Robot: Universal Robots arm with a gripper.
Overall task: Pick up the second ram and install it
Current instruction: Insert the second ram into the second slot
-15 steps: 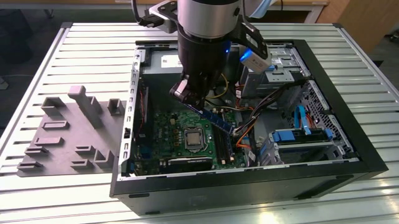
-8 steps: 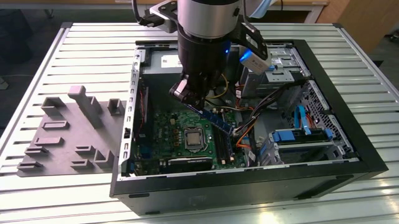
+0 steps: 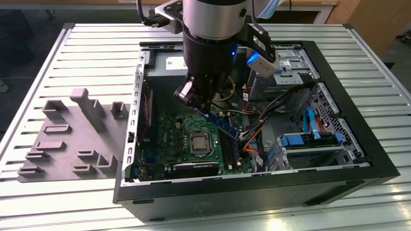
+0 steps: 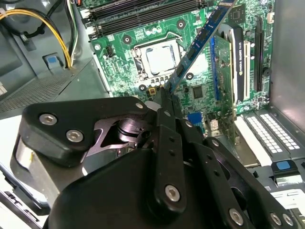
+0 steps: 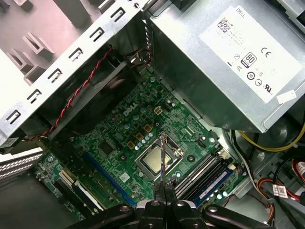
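The gripper (image 3: pixel 198 107) hangs inside the case (image 3: pixel 257 195), the ram (image 3: pixel 222 126) pinched in its tips and slanting down from them. Under the ram lies the board (image 3: pixel 168 138), with the socket (image 5: pixel 150 163) below and the slots (image 5: pixel 195 171) just beside. The supply (image 5: pixel 214 71) sits near the gripper. The tray (image 3: pixel 64 144) lies well apart from it, outside the case, on the table (image 3: pixel 77 43).

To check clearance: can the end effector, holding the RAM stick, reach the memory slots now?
Probably yes. The end effector with the RAM stick hangs inside the open case, and nothing lies over the memory slots.
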